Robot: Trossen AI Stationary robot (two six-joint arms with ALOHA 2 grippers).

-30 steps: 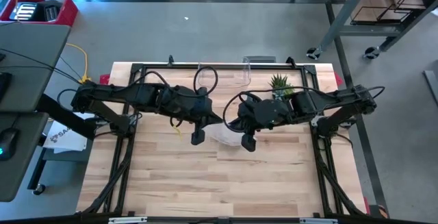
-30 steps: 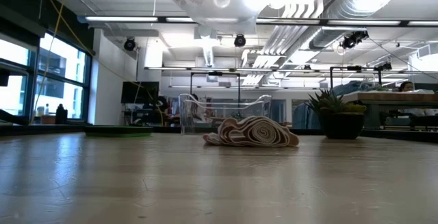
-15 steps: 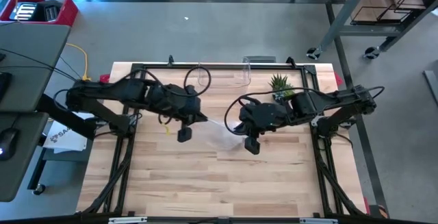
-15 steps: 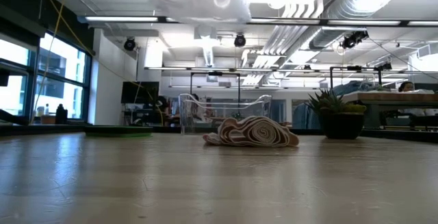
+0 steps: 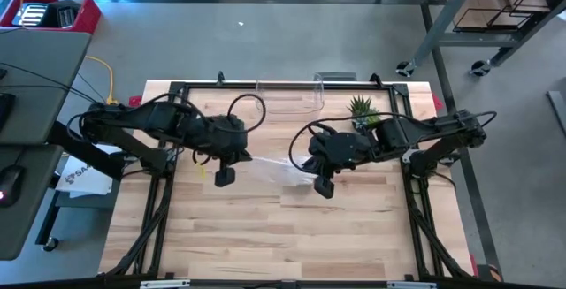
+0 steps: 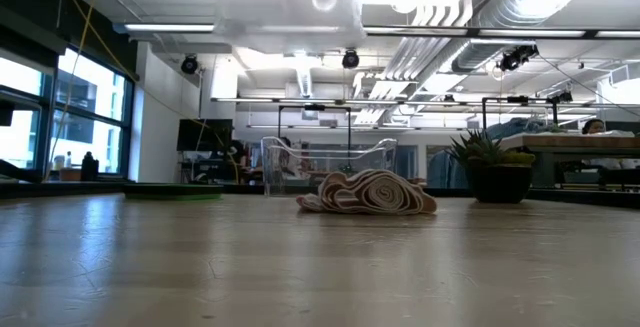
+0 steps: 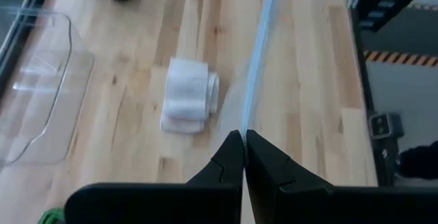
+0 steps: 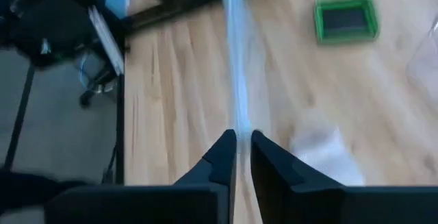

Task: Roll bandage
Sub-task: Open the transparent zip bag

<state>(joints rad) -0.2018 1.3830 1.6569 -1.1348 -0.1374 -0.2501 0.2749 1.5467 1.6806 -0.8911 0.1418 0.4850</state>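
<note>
Planks of pale wood make up the table (image 5: 265, 236) in the high view, framed by black rails on a grey floor, with a dark desk at nine o'clock and a red bin (image 5: 51, 11) at eleven. The left gripper (image 5: 225, 177) hangs left of centre and the right gripper (image 5: 324, 186) right of centre. Between them a thin strip of clear plastic bag (image 5: 274, 163) is stretched taut, each end clamped in a closed set of fingers. A clear tray (image 5: 287, 95) sits at twelve o'clock near the far edge, and a small potted plant (image 5: 363, 110) at one o'clock.

In the low view the wood runs level to a loosely wound heap of bandage at centre, with the clear tray behind it, the plant at three o'clock and a flat green pad (image 6: 172, 194) at nine. Beyond lies an open workshop with ceiling ducts, strip lights and large windows at nine o'clock.

From the left wrist view the pinched fingers grip the strip, which runs away over the boards; the folded white wad lies beside it on the wood.

In the right wrist view the fingers stand nearly together on the strip, the green pad lying farther off.
</note>
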